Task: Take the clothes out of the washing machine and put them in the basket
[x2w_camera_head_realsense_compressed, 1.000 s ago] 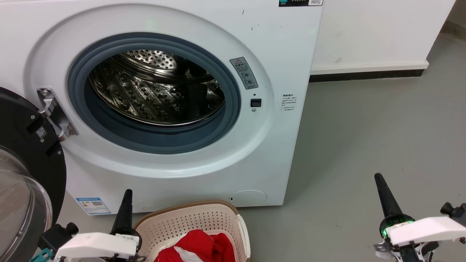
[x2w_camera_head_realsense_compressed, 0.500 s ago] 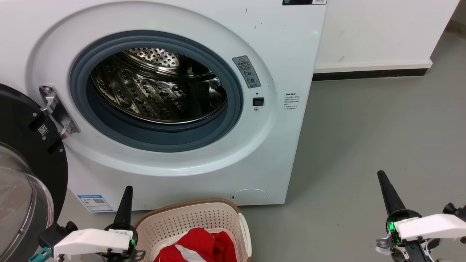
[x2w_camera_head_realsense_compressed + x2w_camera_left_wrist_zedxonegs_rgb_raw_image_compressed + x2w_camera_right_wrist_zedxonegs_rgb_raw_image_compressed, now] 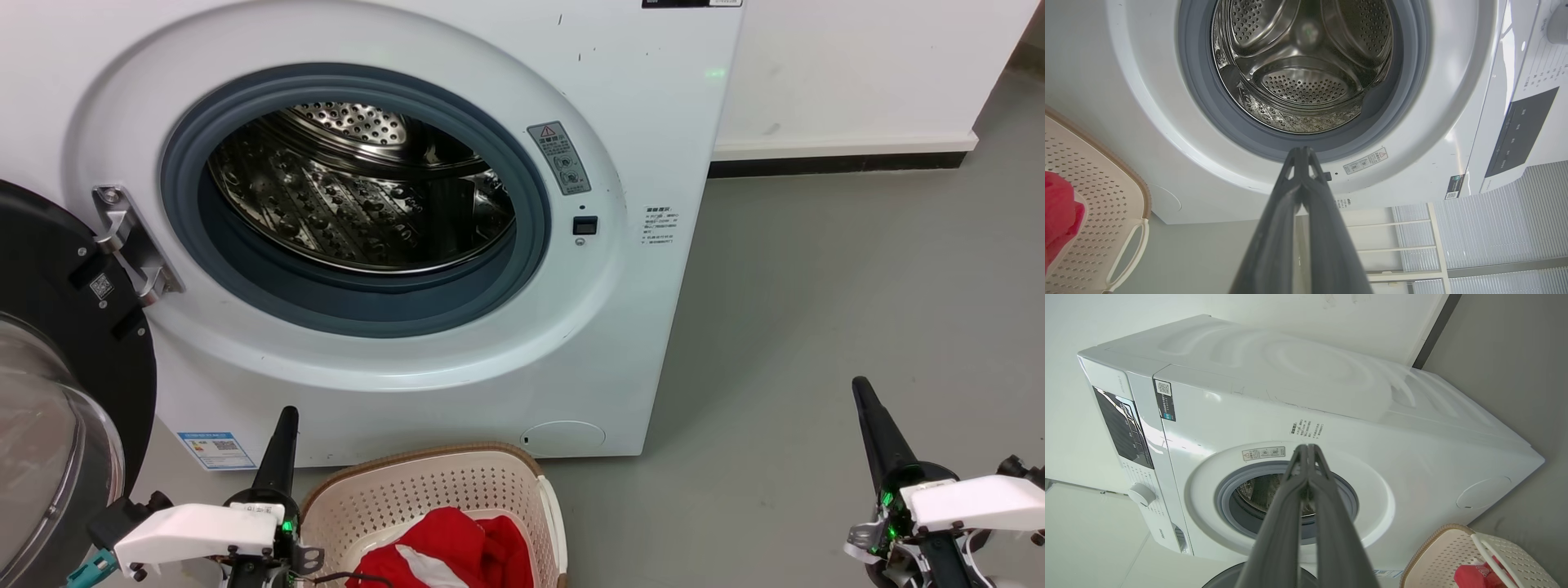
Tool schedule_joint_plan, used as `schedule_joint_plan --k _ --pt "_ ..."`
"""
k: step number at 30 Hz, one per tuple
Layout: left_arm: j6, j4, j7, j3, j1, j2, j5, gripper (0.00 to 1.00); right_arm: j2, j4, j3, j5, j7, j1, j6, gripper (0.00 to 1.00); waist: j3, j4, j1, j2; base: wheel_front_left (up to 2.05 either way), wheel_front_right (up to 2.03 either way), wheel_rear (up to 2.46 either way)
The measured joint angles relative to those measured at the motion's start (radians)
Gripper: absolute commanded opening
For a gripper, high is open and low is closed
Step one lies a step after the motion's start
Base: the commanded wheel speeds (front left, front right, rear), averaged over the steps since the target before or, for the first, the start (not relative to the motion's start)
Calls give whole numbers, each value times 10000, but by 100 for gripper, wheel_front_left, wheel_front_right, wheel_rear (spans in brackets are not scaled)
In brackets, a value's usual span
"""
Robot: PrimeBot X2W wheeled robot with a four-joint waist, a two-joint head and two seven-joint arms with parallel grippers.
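Bright red, white-striped fabric clothes (image 3: 465, 539) lie in the oval cream perforated plastic basket (image 3: 408, 490), which stands on the grey floor (image 3: 816, 286) just in front of the large white front-loading washing machine (image 3: 653, 122); both of your tools are closed.

Your left tool (image 3: 286, 418) points up just beside the basket's brown woven-look rim on its left. In the left wrist view its two long dark fingers (image 3: 1286, 212) meet tip to tip with nothing between them. Your right tool (image 3: 864, 396) stands well apart over the floor to the right, and its fingers (image 3: 1331, 522) are pressed together the same way. The perforated steel drum (image 3: 351, 196) faces you through the grey rubber-rimmed porthole. The black-framed glass door (image 3: 49, 245) hangs open at the left.
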Motion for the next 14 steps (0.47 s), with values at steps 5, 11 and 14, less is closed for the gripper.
schedule_joint_plan --k 5,11,14 --pt "-44 105 92 40 -72 -6 -405 0 2 79 -58 424 67 -30 0 0 23 28 0 0 0 0 0" --pt "-104 215 209 100 -210 -10 -878 0 6 165 -127 888 132 -136 0 0 51 62 0 0 0 0 0" --pt "-130 278 268 128 -246 -13 -1122 0 8 221 -159 1126 169 -162 0 0 65 80 0 0 0 0 0"
